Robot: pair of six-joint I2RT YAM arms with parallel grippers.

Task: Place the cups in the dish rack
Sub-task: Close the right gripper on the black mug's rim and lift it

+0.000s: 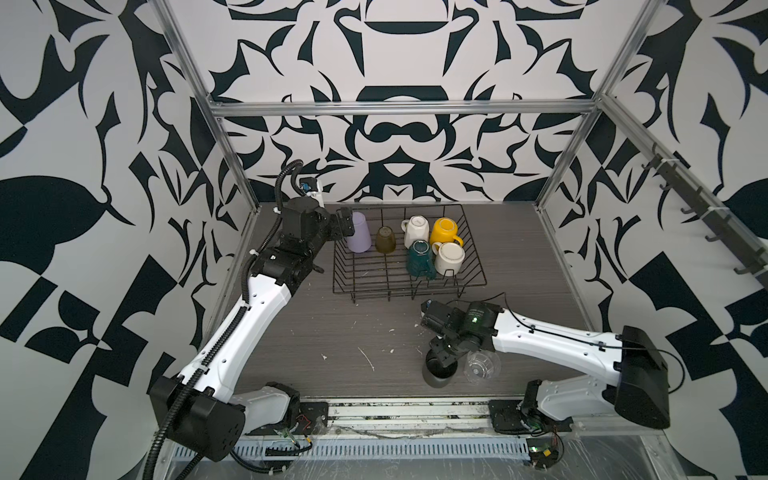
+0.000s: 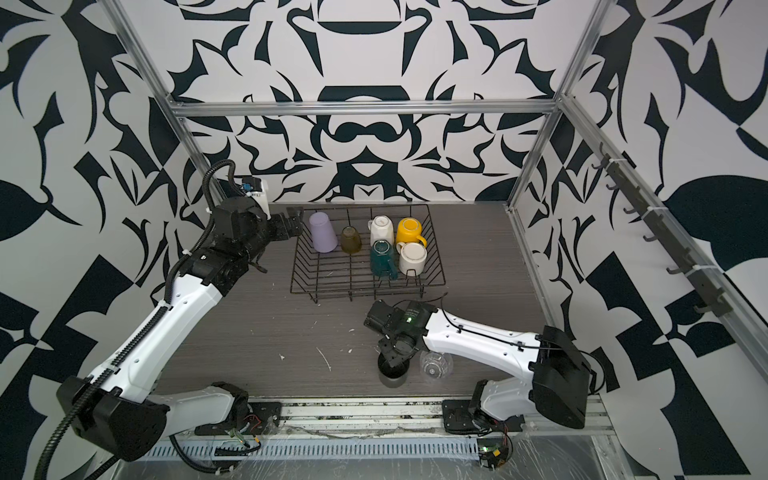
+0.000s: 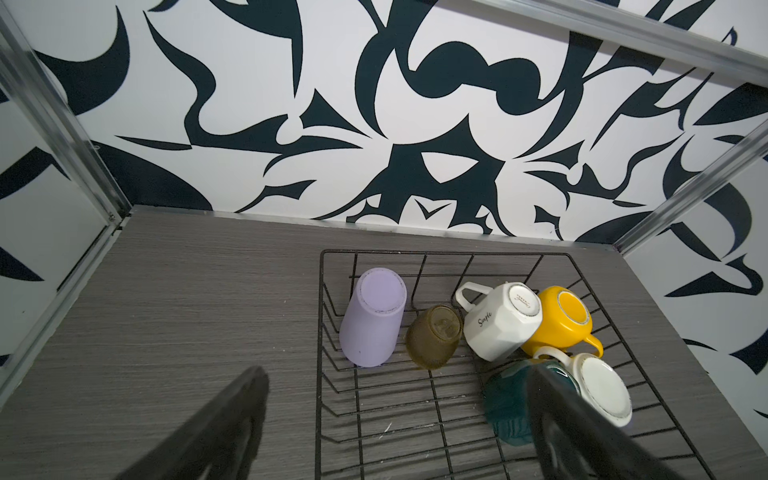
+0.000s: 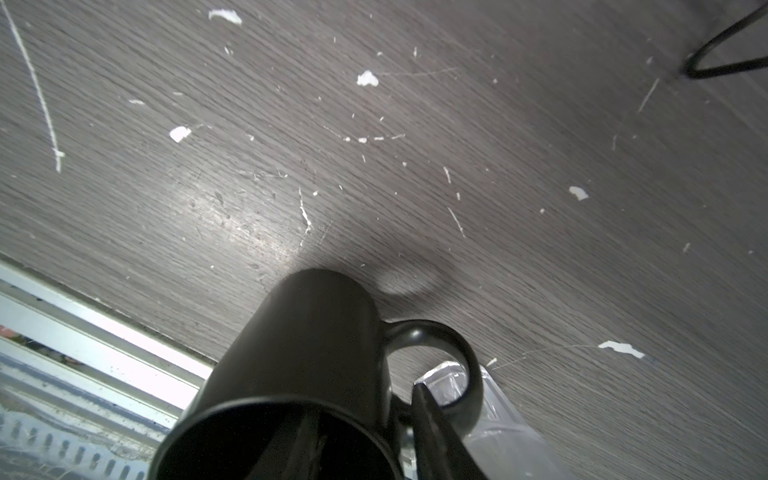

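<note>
The black wire dish rack holds several upturned cups: lilac tumbler, amber glass, cream faceted mug, yellow mug, teal mug and white mug. My left gripper hangs open and empty beside the tumbler at the rack's left edge. Near the table's front, a black mug stands upright with a clear glass beside it. My right gripper straddles the mug's wall by the handle, one finger inside, one outside with a sliver of gap.
The grey wood-grain table bears white scuffs and chips. An aluminium rail runs along the front edge just in front of the black mug. Metal frame posts stand at the back corners, and a thin black cable loops near the rack's front right.
</note>
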